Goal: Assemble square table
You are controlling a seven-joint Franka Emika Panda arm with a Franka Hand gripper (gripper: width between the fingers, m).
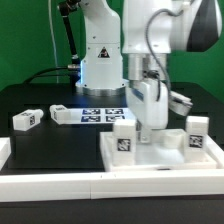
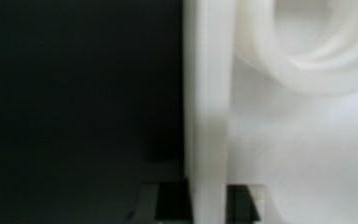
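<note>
The white square table top (image 1: 160, 158) lies at the front on the exterior view's right, and its raised rim (image 2: 206, 100) runs through the wrist view. My gripper (image 1: 150, 128) reaches straight down onto it. Its dark fingers (image 2: 167, 202) stand on either side of the rim, shut on it (image 2: 206, 202). A round socket (image 2: 327, 45) shows on the top's inner face. Two tagged white legs stand upright on the top, one at its near-left corner (image 1: 122, 140) and one at its right (image 1: 196, 133). Two more legs (image 1: 27, 120) (image 1: 62, 113) lie loose on the black table.
The marker board (image 1: 103, 114) lies flat in front of the robot base. Long white border bars run along the front (image 1: 60, 185) and at the left edge (image 1: 4, 150). A green backdrop stands behind.
</note>
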